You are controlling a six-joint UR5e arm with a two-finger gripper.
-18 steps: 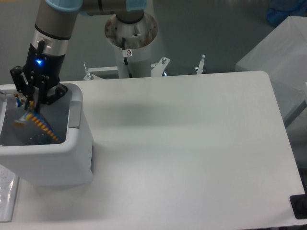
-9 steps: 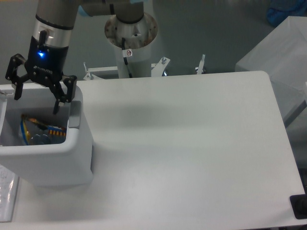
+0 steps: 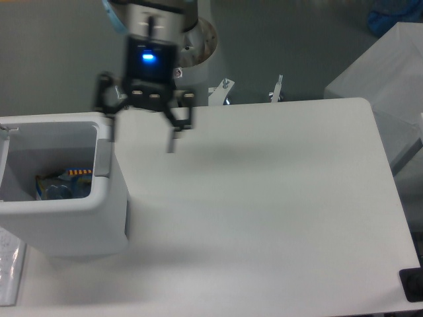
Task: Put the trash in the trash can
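The white boxy trash can (image 3: 106,218) stands at the table's left edge. Inside it, near the bottom, lies the trash (image 3: 63,185): blue wrappers with yellow-orange edges; a bottle cannot be made out. My gripper (image 3: 140,140) hangs open and empty above the table, just right of the can's rim, its two dark fingers (image 3: 173,137) spread wide and blurred by motion.
A translucent white box (image 3: 390,79) stands off the table at the far right. The arm's round base (image 3: 182,39) and metal clamps (image 3: 225,89) sit behind the table's back edge. A black block (image 3: 413,284) lies at the front right corner.
The gripper let a wrapper drop into the can, opened, rose, and has swung right from over the can to above the table. The wrapper now rests at the can's bottom.
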